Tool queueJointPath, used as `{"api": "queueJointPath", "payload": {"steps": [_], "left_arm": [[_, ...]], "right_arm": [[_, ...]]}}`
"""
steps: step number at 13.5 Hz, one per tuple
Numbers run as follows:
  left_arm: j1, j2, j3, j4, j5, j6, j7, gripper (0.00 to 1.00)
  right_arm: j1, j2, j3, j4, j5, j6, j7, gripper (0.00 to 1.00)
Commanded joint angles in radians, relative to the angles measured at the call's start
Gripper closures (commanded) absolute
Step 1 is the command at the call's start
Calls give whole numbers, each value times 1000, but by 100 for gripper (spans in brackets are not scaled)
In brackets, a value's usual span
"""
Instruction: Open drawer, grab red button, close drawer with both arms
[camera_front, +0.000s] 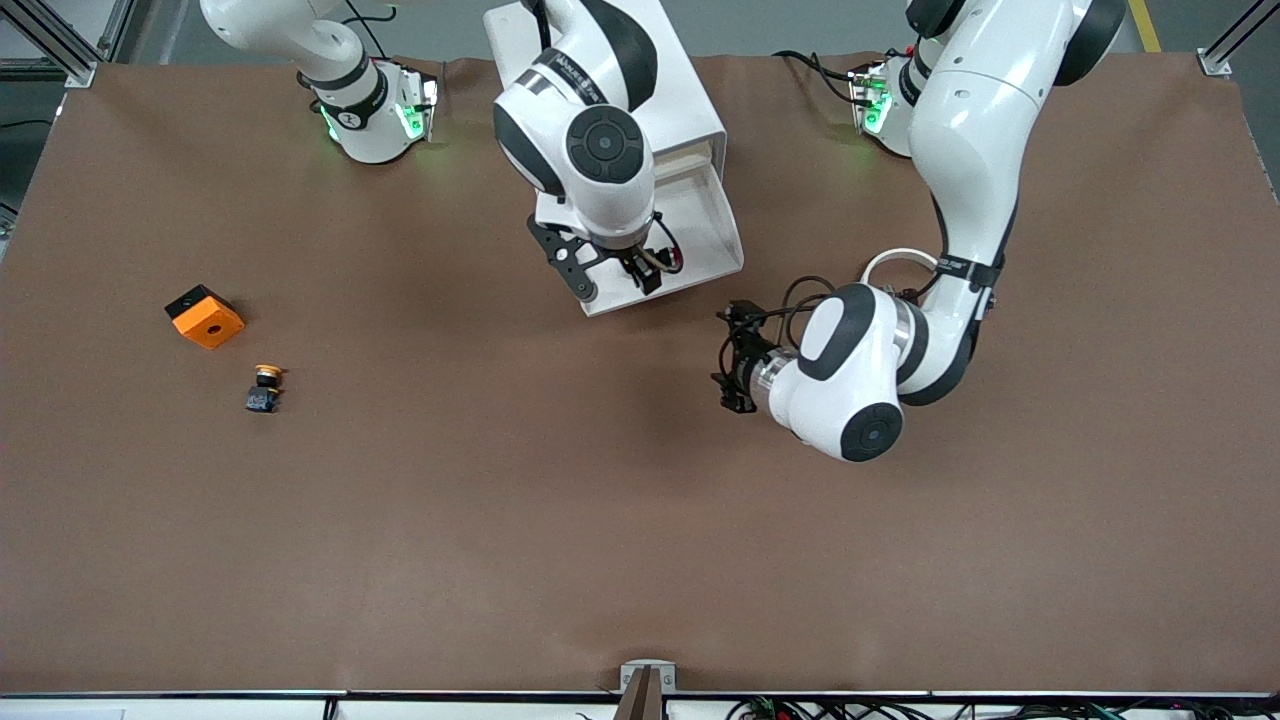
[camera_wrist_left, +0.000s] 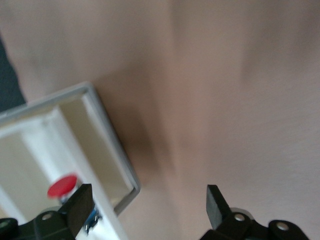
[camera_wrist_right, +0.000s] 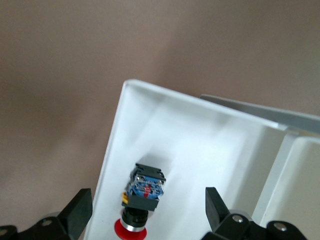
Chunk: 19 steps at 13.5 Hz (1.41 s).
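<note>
With the drawer already pulled out of its white cabinet, I have the right hand hanging just over the open tray, fingers spread wide on either side of the button, which lies on its side on the drawer floor, red cap toward the wrist camera (nothing is gripped yet). That spacing looks right for dropping straight down and pinching the dark body. My left hand is moving well above the table near the drawer's front corner, also spread and holding nothing, meant, I judge, to push the front shut afterwards. Toward the right arm's end of the table sit the orange block and the yellow-capped button, well apart from the work.
</note>
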Motion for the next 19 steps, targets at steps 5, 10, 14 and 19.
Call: {"api": "queueJointPath", "payload": {"steps": [5,10,14,19], "left_arm": [[1,-66,182,16,59,27,252,0],[42,-152,181,1,258,21,553,0],[76,-222,184,-38,303,5,827,0],[65,-253,177,-67,370,7,995,0]], "right_arm": [[59,19,-8,-55,25,63,96,0],[45,50,-10,-52,21,96,130,0],[45,69,-11,-52,15,115,130,0],[50,74,-11,-50,15,115,127,68]]}}
